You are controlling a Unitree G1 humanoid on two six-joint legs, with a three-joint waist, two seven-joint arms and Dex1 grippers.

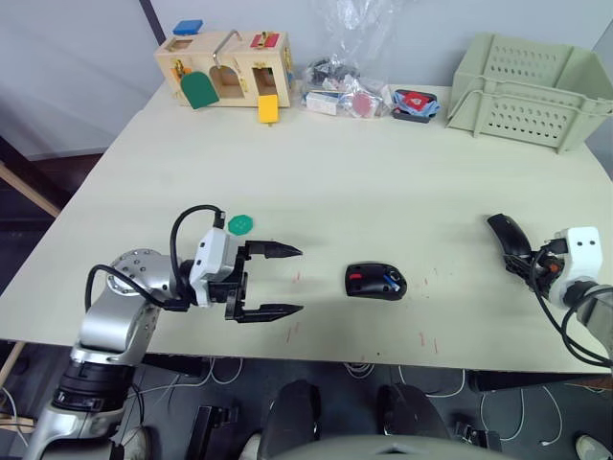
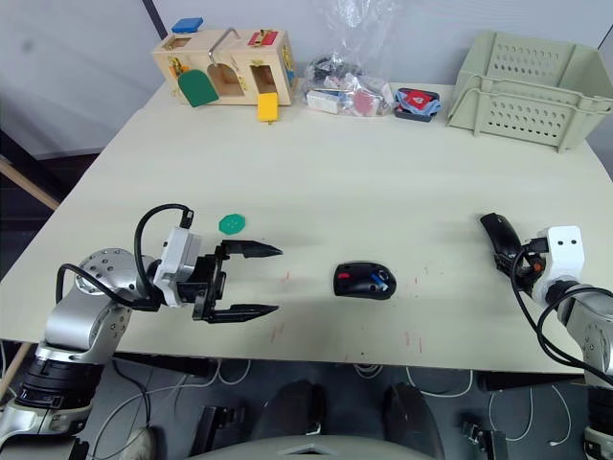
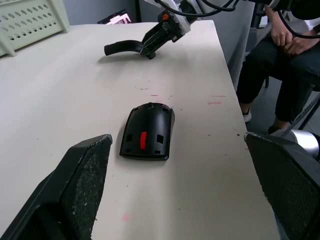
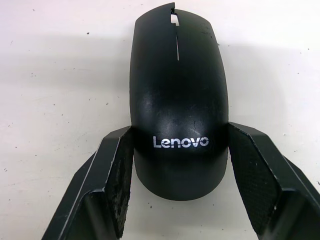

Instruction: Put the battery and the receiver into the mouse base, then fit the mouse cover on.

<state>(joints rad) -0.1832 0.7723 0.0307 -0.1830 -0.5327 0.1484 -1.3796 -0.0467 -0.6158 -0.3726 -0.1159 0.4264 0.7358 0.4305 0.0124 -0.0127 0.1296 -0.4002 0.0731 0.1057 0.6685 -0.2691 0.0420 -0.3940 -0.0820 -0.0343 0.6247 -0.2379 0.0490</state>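
On the pale table (image 1: 383, 182), with the mouse base (image 1: 375, 281) near the front edge as the landmark, the scene runs like this. Well to the left of the mouse base, the left gripper (image 1: 273, 280) hovers over the table with its two black fingers spread wide and nothing between them; the fingertips point toward the base, with a stretch of bare tabletop between. A small green disc (image 1: 240, 224) lies on the table just behind that gripper, farther from the front edge than the base is. Far behind and left of the base, at the table's back edge, stands a wooden toy box (image 1: 223, 65) with coloured pieces, and beside it a heap of clear plastic bags (image 1: 347, 91) with small parts.

The mouse base lies flat, its hollowed side up, showing a red patch and a bit of white and blue inside; whether that is the battery cannot be told for certain. In the left wrist view the base (image 3: 147, 131) rests alone on the table, clear of both fingers.

Well to the right of the base, the right gripper (image 4: 180, 165) has its fingers on either side of the mouse cover (image 4: 177, 95), pressing against the cover's lettered end. The cover (image 1: 509, 235) sits close to the tabletop, slanting away from the wrist. Far behind and right of the base sits a pale green slotted basket (image 1: 532, 81).
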